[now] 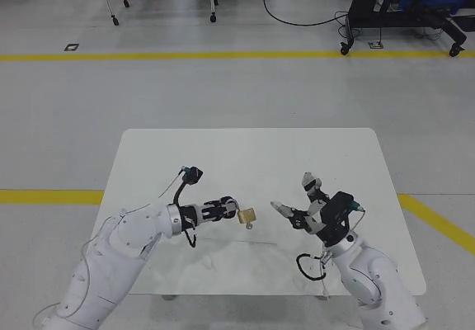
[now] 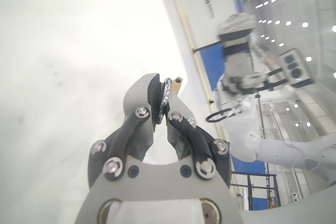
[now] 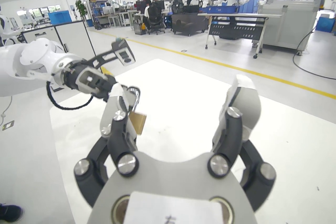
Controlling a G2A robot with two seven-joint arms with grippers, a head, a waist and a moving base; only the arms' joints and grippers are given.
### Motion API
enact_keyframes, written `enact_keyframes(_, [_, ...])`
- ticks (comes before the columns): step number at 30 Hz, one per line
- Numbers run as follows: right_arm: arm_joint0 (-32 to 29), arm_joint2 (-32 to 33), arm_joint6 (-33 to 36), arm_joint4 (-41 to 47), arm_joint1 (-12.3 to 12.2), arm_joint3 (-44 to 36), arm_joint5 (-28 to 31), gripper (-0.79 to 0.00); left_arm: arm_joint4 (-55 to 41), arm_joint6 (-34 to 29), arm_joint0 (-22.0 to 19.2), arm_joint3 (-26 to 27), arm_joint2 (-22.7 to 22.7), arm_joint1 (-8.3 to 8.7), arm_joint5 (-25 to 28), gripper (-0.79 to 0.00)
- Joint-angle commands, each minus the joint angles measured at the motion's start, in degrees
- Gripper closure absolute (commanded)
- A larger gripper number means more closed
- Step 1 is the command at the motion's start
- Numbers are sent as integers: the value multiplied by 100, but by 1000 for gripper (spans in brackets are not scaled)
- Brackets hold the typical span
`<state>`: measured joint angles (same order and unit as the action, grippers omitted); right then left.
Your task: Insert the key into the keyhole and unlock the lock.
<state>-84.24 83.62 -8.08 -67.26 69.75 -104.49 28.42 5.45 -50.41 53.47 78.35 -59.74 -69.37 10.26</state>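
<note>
Right tool (image 3: 181, 93), spread wide and empty, faces the padlock (image 3: 138, 122) dangling from the clamped left tool (image 1: 230, 208) nearby.

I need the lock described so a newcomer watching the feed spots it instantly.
Find the white rectangular table and look near its middle. The small brass padlock hangs from the left arm's jaws, which are shut on its silver shackle. It is the only gold-coloured thing there.
</note>
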Motion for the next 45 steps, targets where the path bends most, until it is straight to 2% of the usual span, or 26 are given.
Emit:
enact_keyframes(1, [-34,43,-49,28,-2,-11,-8,-785,244,-202,-134,-141,175,-22,-388,0])
enact_keyframes(11, [-34,43,-49,28,-2,-11,-8,-785,965,358,-815,-1141,973,-285,-497,0])
enact_keyframes(12, [-34,43,-49,28,-2,-11,-8,-785,1026,429,-861,-1213,1018,-306,-543,-203])
enact_keyframes(14, [-34,43,-49,28,-2,-11,-8,-785,1152,510,-932,-1337,1080,-335,-662,-785])
enact_keyframes(17, [-34,43,-49,28,-2,-11,-8,-785,1191,609,-971,-1386,1028,-340,-710,-785])
enact_keyframes(21, [-34,43,-49,28,-2,-11,-8,-785,961,611,-844,-1143,617,-237,-460,-785])
enact_keyframes(24, [-34,43,-49,28,-2,-11,-8,-785,1034,630,-573,-614,174,-92,-389,-785])
enact_keyframes(27, [-34,43,-49,28,-2,-11,-8,-785,1373,818,-119,155,-360,80,-436,-785])
enact_keyframes(32, [-34,43,-49,28,-2,-11,-8,-785,2624,1936,863,1487,-1298,312,-846,-785])
enact_keyframes(35, [-34,43,-49,28,-2,-11,-8,-785,3190,2551,1369,2009,-1727,388,-917,-785])
enact_keyframes(40, [-34,43,-49,28,-2,-11,-8,-785,4305,3627,1984,2540,-2286,460,-1257,-785])
enact_keyframes(45, [-34,43,-49,28,-2,-11,-8,-785,4623,3960,2249,2499,-2647,474,-1590,-785])
